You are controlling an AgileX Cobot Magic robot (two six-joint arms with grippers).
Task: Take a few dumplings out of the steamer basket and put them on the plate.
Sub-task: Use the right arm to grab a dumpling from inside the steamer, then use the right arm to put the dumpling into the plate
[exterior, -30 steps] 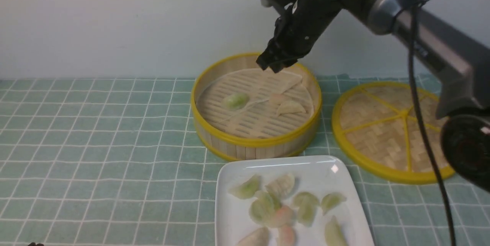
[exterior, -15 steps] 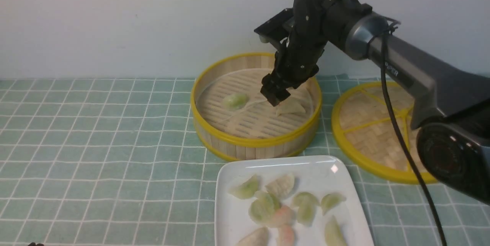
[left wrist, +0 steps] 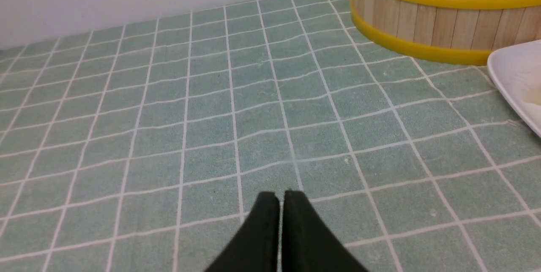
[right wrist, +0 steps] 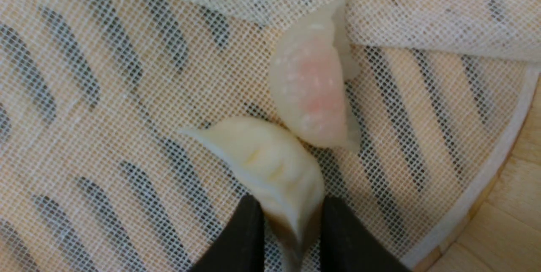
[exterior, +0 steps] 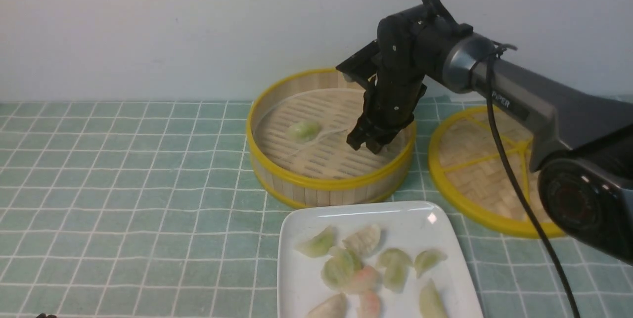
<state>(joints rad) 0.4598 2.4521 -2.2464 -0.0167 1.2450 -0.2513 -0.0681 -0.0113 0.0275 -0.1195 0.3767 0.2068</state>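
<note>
The steamer basket (exterior: 326,184) stands at the back centre, lined with a pale liner sheet (right wrist: 127,107). My right gripper (exterior: 366,145) reaches down into it. In the right wrist view its jaws (right wrist: 293,212) are closing around one end of a whitish dumpling (right wrist: 262,157) that still lies on the liner. A pinkish dumpling (right wrist: 310,94) touches it. A green dumpling (exterior: 304,130) lies on the basket's left. The white plate (exterior: 296,278) in front holds several dumplings (exterior: 363,263). My left gripper (left wrist: 281,198) is shut and empty, low over the cloth, left of the basket (left wrist: 422,18).
The flat woven bamboo lid (exterior: 489,169) lies to the right of the steamer. A green checked cloth (exterior: 123,184) covers the table. A white wall runs close behind the steamer. The plate's corner (left wrist: 513,77) shows in the left wrist view.
My right gripper came down from above the steamer's back rim into the basket and now stands at the whitish dumpling on the right side. The left arm has not moved.
</note>
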